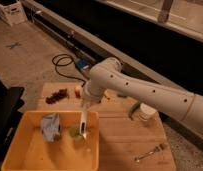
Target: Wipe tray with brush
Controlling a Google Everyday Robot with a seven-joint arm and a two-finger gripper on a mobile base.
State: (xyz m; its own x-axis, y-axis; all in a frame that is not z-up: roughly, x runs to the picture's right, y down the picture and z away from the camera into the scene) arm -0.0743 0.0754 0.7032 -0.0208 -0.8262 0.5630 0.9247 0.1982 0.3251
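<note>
The yellow tray (30, 155) stands at the front left of the wooden table. The white arm reaches in from the right and its gripper (87, 97) hangs just above the tray's far right rim. The white-handled brush (83, 122) hangs down from the gripper, its handle end pointing down over the tray near the right wall. A crumpled grey cloth (50, 127) and a small green object (74, 132) lie inside the tray.
A metal fork (149, 152) lies at the table's front right. A white cup (145, 114) with a green item stands at the right. Dark grapes (57, 95) and a small orange piece (77, 91) sit at the back left. A cable coil (62, 62) lies on the floor.
</note>
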